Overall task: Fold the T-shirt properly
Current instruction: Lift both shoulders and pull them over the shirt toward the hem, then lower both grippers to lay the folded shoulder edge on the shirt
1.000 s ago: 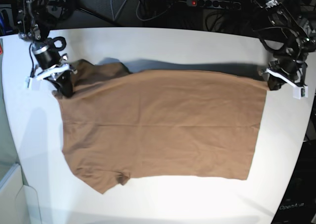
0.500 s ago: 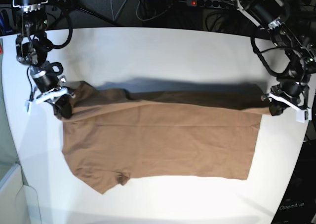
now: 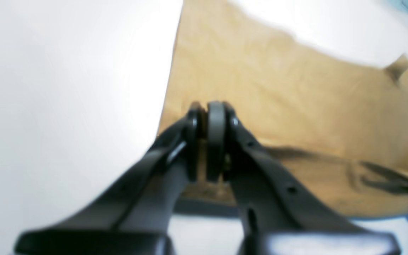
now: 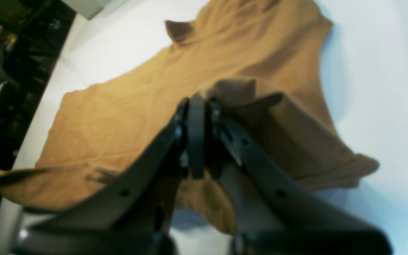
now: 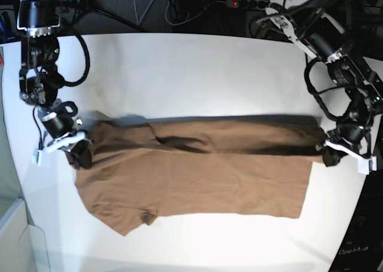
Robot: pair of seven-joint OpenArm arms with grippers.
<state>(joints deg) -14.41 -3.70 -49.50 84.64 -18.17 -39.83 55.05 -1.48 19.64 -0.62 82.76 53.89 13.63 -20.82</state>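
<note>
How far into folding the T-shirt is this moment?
Early, mid first fold. Done: both corners of the far edge are pinched, the left gripper shut on the hem end, the right gripper shut on the shoulder end. In hand: that edge of the T-shirt is lifted and doubled over toward the near edge, roughly a third across. Left: laying it down flat, the near sleeve, and further folds.

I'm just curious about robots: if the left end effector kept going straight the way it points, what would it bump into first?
Probably the flat lower layer of the plain tan-brown cotton T-shirt just ahead of the left end effector, which is shut on its lifted edge; depth is unclear.
</note>
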